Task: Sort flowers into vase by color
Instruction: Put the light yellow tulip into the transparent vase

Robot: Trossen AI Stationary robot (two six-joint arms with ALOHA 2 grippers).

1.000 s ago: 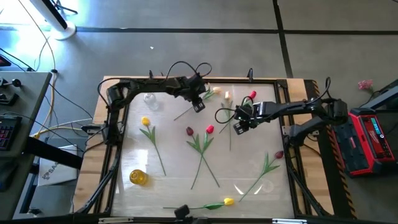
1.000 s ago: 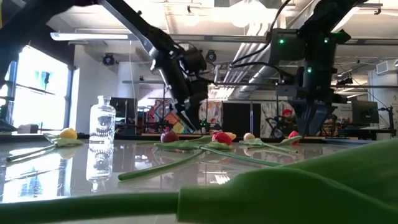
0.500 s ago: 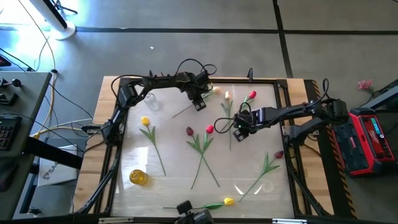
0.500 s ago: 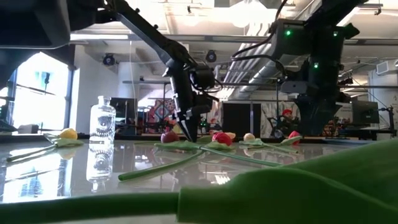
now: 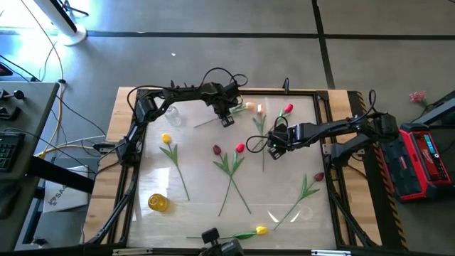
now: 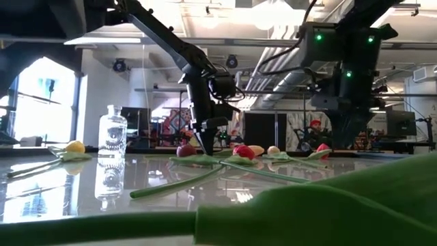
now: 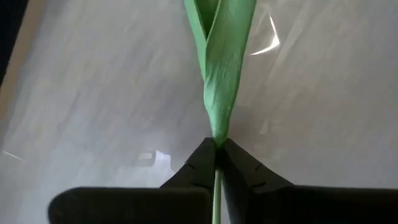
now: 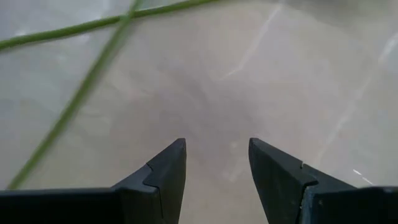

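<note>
Several tulips lie flat on the glossy table [image 5: 142, 171]. A peach tulip [image 5: 248, 105] lies at the far middle, its stem [image 5: 206, 122] running toward the left. My left gripper [image 5: 226, 118] [image 6: 207, 149] is shut on that stem, down at the table. A clear glass vase [image 5: 170, 114] [image 6: 112, 137] stands upright at the far left, and a yellow vase [image 5: 158, 203] at the near left. My right gripper [image 5: 274, 148] [image 8: 217, 163] hangs open above bare table right of centre, near a red tulip's stem [image 8: 74, 102]. My left gripper pinches the peach tulip's thin stem [image 7: 216, 186] between its two fingertips [image 7: 199, 158], just below the base of the folded green leaf [image 7: 219, 93]. The fingers come steeply from above and stand across the stem. The tulip lies on the table.
Other tulips on the table: yellow [image 5: 166, 139], maroon [image 5: 217, 149], red [image 5: 240, 147], red [image 5: 288, 108], cream [image 5: 260, 109], maroon [image 5: 318, 176] and yellow [image 5: 261, 230] at the near edge. A wooden frame [image 5: 114, 142] rims the table. Bare surface lies at the near left.
My left gripper has tipped steeper, sunk onto the peach tulip's stem and shut on it. The stem's free left end has swung a little toward the far edge.
</note>
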